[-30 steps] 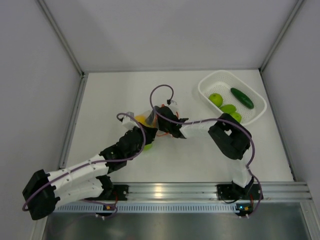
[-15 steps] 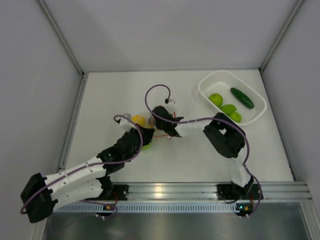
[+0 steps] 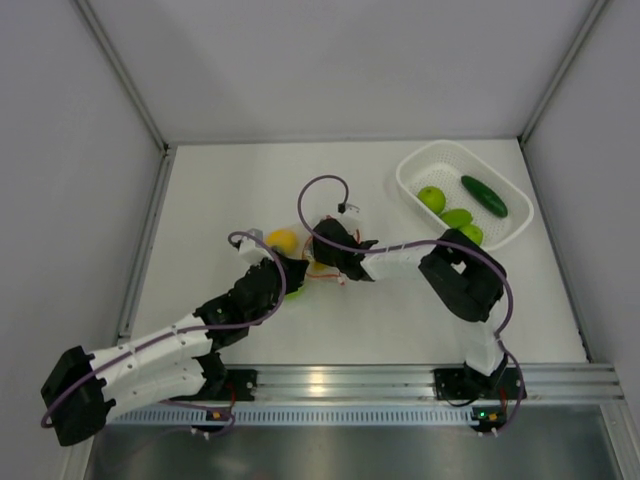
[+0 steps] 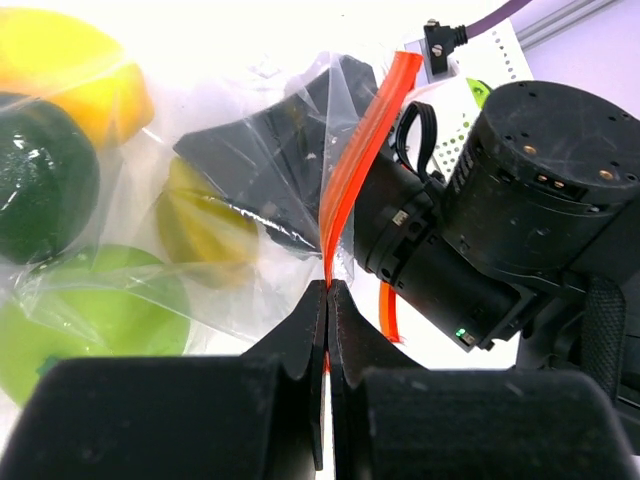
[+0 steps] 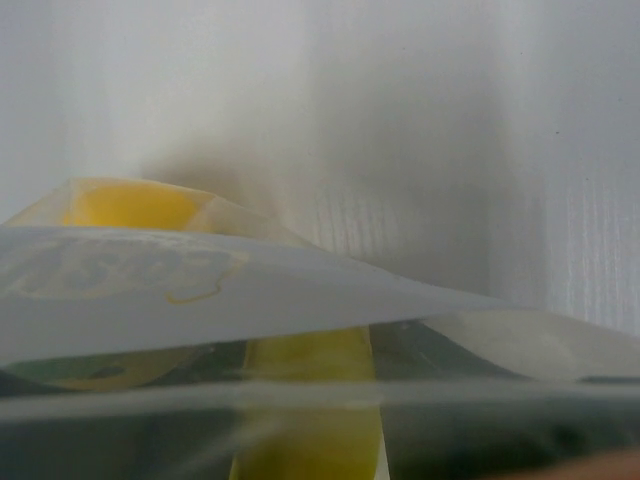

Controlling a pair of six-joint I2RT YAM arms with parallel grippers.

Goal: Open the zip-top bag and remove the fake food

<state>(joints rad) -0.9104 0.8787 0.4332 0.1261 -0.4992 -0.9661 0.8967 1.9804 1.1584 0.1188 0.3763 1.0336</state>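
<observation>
The zip-top bag (image 4: 250, 110) lies at mid-table, clear, with its orange-red zip strip (image 4: 360, 150) standing up. My left gripper (image 4: 327, 290) is shut on the lower end of that strip; it also shows in the top view (image 3: 297, 272). My right gripper (image 3: 316, 260) reaches into the bag mouth, a black finger (image 4: 270, 160) showing through the plastic. In the right wrist view its dark fingers (image 5: 480, 420) flank a yellow fake food piece (image 5: 305, 420). Inside the bag are a yellow fruit (image 4: 60, 70), a dark-green one (image 4: 40, 190) and a light-green one (image 4: 90, 320).
The white perforated basket (image 3: 425, 160) stands at the back right with light-green fruits (image 3: 431, 199) and a dark-green cucumber (image 3: 484, 196) in it. The right arm's purple cable (image 3: 325, 182) loops above the bag. Grey walls close in both sides.
My right gripper has shifted a little nearer and to the right, and its cable loop moved with it. The left gripper has kept its hold on the strip.
</observation>
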